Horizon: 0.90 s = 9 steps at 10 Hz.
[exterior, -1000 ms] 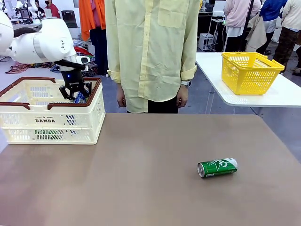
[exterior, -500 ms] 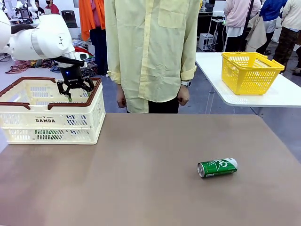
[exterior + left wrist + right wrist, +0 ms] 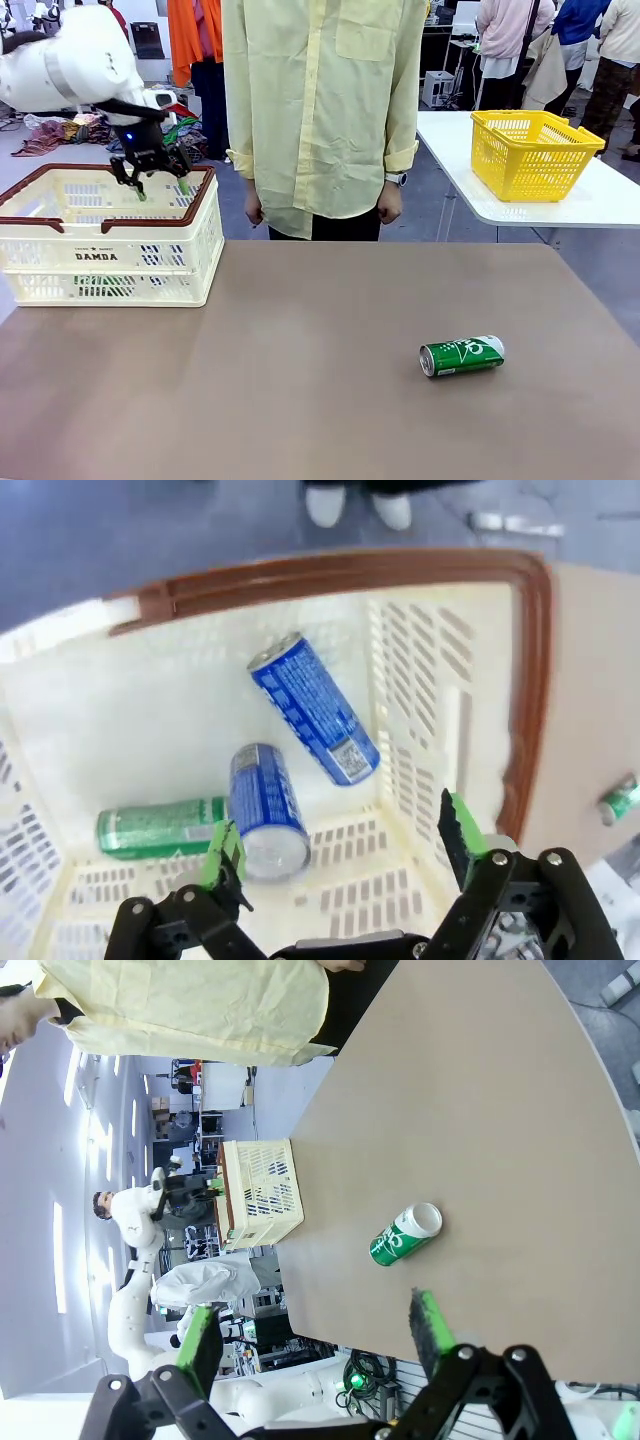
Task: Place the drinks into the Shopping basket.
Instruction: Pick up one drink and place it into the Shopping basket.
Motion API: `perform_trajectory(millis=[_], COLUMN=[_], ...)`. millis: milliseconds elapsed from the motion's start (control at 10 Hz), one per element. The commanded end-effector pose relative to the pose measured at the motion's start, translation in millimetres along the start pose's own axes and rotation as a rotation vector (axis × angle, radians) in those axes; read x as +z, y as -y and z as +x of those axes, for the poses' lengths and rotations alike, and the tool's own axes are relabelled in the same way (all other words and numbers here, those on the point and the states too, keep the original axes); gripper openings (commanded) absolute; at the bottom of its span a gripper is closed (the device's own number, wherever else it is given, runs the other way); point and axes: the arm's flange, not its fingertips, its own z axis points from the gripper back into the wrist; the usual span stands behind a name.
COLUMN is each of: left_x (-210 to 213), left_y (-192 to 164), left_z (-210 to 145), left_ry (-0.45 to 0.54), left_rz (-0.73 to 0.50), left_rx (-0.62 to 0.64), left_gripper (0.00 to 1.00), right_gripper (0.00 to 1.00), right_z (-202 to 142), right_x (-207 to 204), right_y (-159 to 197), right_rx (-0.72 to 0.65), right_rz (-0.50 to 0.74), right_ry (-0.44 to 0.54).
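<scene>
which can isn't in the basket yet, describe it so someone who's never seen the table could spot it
Start from the brown table, where the cream shopping basket stands at the far left corner. Toward the near right of the tabletop a green can with white lettering lies on its side, alone. The other green can lies inside the basket beside two blue cans.

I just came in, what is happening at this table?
A robot is putting drink cans into a white basket. Its left gripper hangs open above it. Two blue cans and a green can lie inside. A second green can lies on the table, not yet packed. The right gripper is open too. A person stands opposite.
</scene>
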Motion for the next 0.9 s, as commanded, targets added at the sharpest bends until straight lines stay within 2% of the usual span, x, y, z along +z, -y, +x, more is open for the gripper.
perform_trajectory(millis=[0, 200, 300, 400, 500, 700, 800], left_x=[59.3, 126.4, 146.8, 160.0, 169.4, 165.3, 151.1], left_y=[-15.4, -35.5, -55.1, -77.0, -107.9, -180.5, -206.8], left_z=[-23.4, -86.0, -119.5, -144.8, -171.3, -232.5, -252.0], left_ry=[-0.001, -0.049, -0.065, -0.042, 0.027, 0.141, 0.155], left_rz=[-0.088, -0.262, -0.371, -0.48, -0.577, -0.848, -0.953], left_rx=[-0.07, -0.219, -0.23, -0.179, -0.099, -0.057, -0.085], left_gripper=[1.0, 1.0, 1.0, 1.0, 1.0, 1.0, 1.0], right_gripper=[1.0, 1.0, 1.0, 1.0, 1.0, 1.0, 1.0], right_z=[-0.2, -0.2, -0.2, -0.2, -0.2, -0.2, -0.2], right_x=[1.3, 1.3, 1.3, 1.3, 1.3, 1.3, 1.3], right_y=[0.0, 0.0, 0.0, 0.0, 0.0, 0.0, 0.0], right_rx=[0.023, 0.023, 0.023, 0.023, 0.023, 0.023, 0.023], right_rz=[0.015, 0.015, 0.015, 0.015, 0.015, 0.015, 0.015], right_ry=[0.0, 0.0, 0.0, 0.0, 0.0, 0.0, 0.0])
